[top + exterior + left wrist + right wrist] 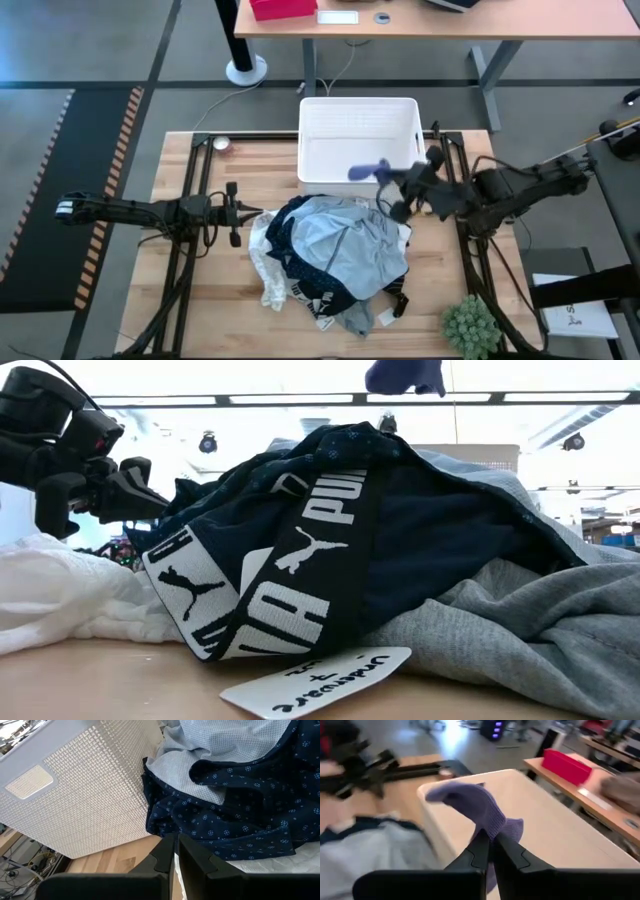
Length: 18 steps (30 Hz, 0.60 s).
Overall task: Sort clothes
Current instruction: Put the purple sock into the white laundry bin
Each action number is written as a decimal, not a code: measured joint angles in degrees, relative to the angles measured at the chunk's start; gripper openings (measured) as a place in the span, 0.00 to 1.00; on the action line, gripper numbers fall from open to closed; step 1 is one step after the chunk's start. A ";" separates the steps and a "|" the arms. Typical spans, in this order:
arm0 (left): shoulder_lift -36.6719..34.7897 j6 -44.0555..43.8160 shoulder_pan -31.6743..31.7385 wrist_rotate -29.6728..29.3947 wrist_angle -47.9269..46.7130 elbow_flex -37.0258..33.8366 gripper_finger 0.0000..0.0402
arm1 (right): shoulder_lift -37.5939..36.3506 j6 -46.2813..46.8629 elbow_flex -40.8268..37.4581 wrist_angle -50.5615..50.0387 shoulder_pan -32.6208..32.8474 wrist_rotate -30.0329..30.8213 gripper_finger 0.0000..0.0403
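While our right gripper (490,842) pinches the limp purple sock (475,807) mid-body, our left gripper (176,855) sits pressed together.

The potted plant (470,328) at the table's near right corner is cut off by the picture's edge. The bin's (357,128) inside is blurred behind the purple sock (367,170).

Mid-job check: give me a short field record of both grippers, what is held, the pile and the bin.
right gripper: shut on purple sock, held above the near edge of the white bin
left gripper: shut, empty, beside the pile's left side
clothes pile: heaped on the table in front of the bin
top of pile: light blue garment over navy dotted one
bin contents: none visible
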 joint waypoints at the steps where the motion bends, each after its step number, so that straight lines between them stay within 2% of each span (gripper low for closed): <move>1: 0.00 0.00 0.00 0.00 0.00 0.00 0.03 | -0.02 0.96 0.49 -0.96 -1.08 -0.03 0.00; 5: 0.00 0.00 0.02 0.00 0.07 0.00 0.03 | 0.00 4.20 1.45 -6.91 -5.69 -0.43 0.00; 10: 0.00 0.00 0.02 0.00 0.22 0.00 0.03 | 0.37 4.08 1.47 -7.89 -10.82 -6.37 0.02; 14: 0.00 0.00 0.02 0.00 0.24 0.00 0.03 | 0.44 3.31 2.47 -7.60 -13.30 -7.76 0.10; 18: 0.00 0.00 0.00 0.00 0.22 0.00 0.03 | 0.32 3.67 3.44 -8.59 -14.54 -7.81 0.23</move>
